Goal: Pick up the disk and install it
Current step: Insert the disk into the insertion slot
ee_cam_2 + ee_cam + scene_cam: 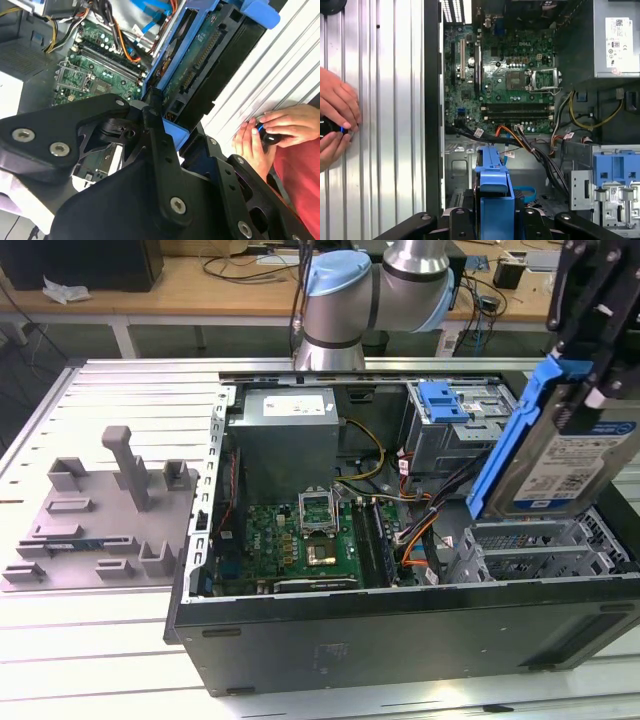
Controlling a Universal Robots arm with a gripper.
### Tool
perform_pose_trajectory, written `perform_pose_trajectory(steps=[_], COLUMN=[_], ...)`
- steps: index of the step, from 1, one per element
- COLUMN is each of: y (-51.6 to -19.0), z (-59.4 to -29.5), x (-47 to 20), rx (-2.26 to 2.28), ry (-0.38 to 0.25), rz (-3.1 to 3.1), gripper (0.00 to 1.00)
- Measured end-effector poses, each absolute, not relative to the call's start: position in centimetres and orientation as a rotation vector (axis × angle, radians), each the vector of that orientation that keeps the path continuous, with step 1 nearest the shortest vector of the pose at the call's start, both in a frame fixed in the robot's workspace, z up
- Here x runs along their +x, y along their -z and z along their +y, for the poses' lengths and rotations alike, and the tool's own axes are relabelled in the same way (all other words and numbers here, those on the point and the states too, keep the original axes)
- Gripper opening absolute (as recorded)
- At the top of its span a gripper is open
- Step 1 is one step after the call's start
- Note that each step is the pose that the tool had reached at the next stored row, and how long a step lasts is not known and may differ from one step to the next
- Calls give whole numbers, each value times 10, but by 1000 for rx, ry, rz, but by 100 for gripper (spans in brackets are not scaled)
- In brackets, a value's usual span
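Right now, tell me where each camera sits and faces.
Exterior view: off the arm, looking down on the open computer case; arm and hand holding the disk.
First wrist view: at the wrist, facing into the case past the hand.
Second wrist view: at the wrist, facing along hand and disk.
Both wrist views share motherboard, person's hands.

Cables (428,512) beside open drive cage (540,550)
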State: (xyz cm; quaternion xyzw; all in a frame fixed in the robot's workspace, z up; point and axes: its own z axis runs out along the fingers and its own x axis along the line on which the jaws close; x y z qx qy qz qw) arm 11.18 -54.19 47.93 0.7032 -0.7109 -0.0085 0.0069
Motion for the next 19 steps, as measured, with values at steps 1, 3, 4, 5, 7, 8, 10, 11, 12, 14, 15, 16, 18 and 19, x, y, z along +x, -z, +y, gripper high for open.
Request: perform_pose_trajectory(steps=[1, 3, 4, 5, 7, 8, 10, 11, 12, 14, 15, 16, 18, 19], y=[-479, -479, -479, -479, -479, -479, -479, -479, -479, -479, -479, -479, -479, -479], z=[-543, -543, -543, -543, -543, -543, -543, -543, -543, -543, -543, -543, -543, -543], x=[117, 118, 118, 118, 118, 118, 118, 118, 118, 118, 119, 119, 119, 119], rx=[2200, 2200, 2200, 2200, 2200, 2200, 2200, 2200, 2200, 2200, 2200, 2201, 2203, 2205], ry=[27, 27, 27, 27, 27, 27, 27, 27, 27, 27, 27, 27, 26, 26], rz=[-2224, -2223, -2224, -2224, -2224, -2224, -2224, -2224, -2224, -2224, -2223, -2222, -2220, -2219], gripper=[36, 36, 36, 36, 36, 36, 36, 36, 36, 36, 36, 36, 36, 36])
